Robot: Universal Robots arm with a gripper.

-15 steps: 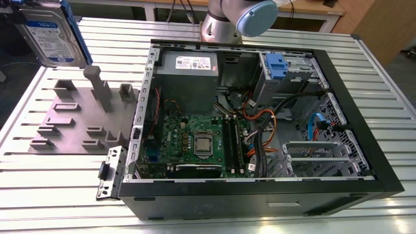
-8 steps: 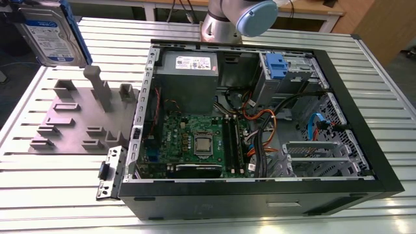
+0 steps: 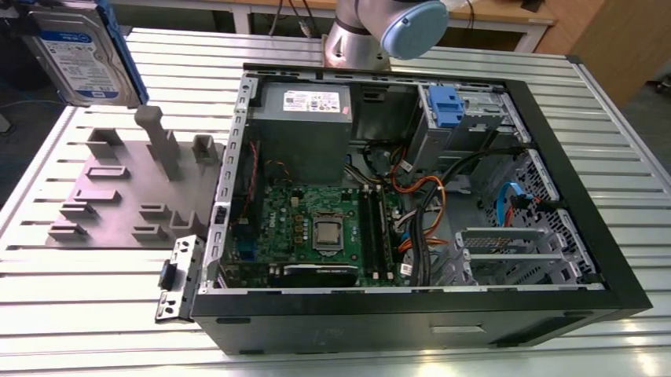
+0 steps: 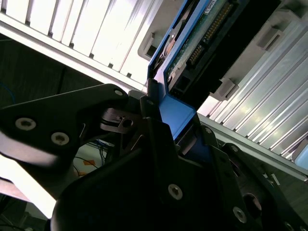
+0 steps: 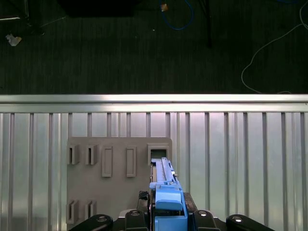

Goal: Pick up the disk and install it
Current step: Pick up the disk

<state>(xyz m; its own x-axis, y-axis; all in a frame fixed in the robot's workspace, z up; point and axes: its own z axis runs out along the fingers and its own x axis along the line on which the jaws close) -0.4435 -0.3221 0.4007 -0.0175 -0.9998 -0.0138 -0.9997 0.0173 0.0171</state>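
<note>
The disk [image 3: 84, 51], a silver-grey drive with a white-and-blue label in a blue carrier, hangs upright in the air at the exterior view's far upper left, above the grey slotted holder plate [image 3: 126, 188]. In the first wrist view the disk [image 5: 166, 185] appears edge-on over the holder plate [image 5: 118, 183], clear of its slots. My gripper [image 5: 166, 214] is shut on the blue carrier's end. The second wrist view shows the gripper [image 4: 173, 120] with black fingers [image 4: 149, 113] clamped either side of the carrier, and the disk [image 4: 202, 43] with its circuit board and connector pins showing.
An open computer case [image 3: 618, 259] lies on the slatted aluminium table [image 3: 94, 290], to the exterior view's right of the holder plate. Inside are a motherboard [image 3: 314, 228], a grey power supply [image 3: 304, 118], cables and a drive bay with a blue clip [image 3: 445, 106]. The arm's base [image 3: 378, 31] stands behind the case.
</note>
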